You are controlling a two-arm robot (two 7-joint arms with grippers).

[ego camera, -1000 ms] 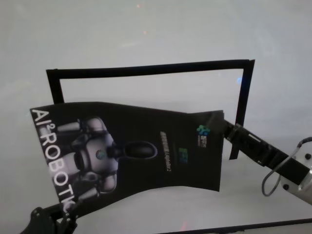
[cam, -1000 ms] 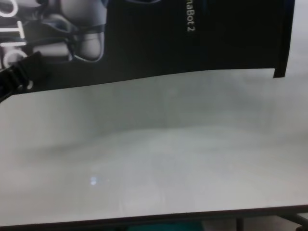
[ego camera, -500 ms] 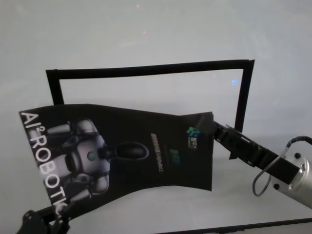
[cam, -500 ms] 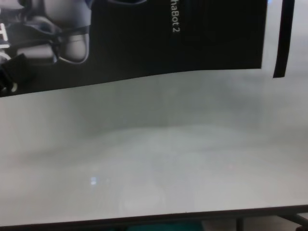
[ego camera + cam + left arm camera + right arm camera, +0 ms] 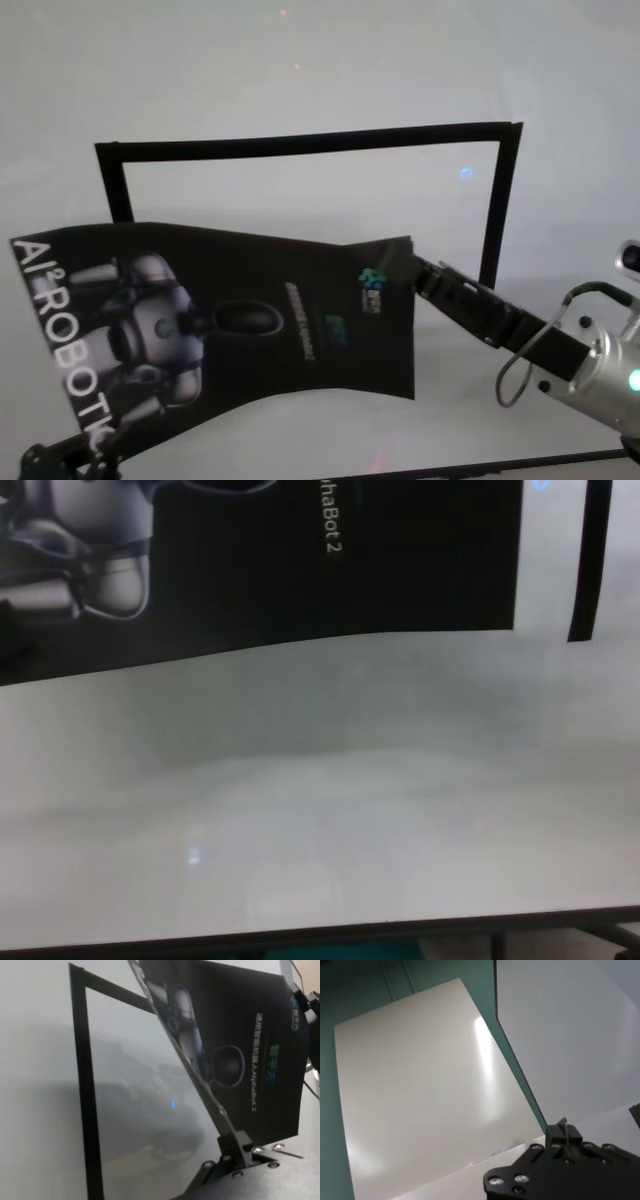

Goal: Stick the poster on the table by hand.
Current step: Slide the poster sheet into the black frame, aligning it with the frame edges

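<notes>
The poster (image 5: 230,330) is a black sheet with a silver robot and white letters, held bowed above the white table (image 5: 300,60). My left gripper (image 5: 62,462) is shut on its near-left corner by the letters. In the left wrist view the left gripper (image 5: 235,1142) pinches the poster's edge (image 5: 190,1067). My right gripper (image 5: 408,272) is shut on the far-right corner beside the small logo. The right gripper's dark body (image 5: 560,1160) shows in the right wrist view before a pale glossy sheet (image 5: 420,1100). The chest view shows the poster's lower edge (image 5: 300,570) above the table (image 5: 320,830).
A frame of narrow black strips lies on the table: a far strip (image 5: 300,142), a left strip (image 5: 118,190) and a right strip (image 5: 495,205), the last also in the chest view (image 5: 590,560). The table's dark front edge (image 5: 320,938) runs close below.
Both grippers have carried the poster leftward and slightly nearer. The right strip, partly covered before, now stands fully exposed to the right of the poster.
</notes>
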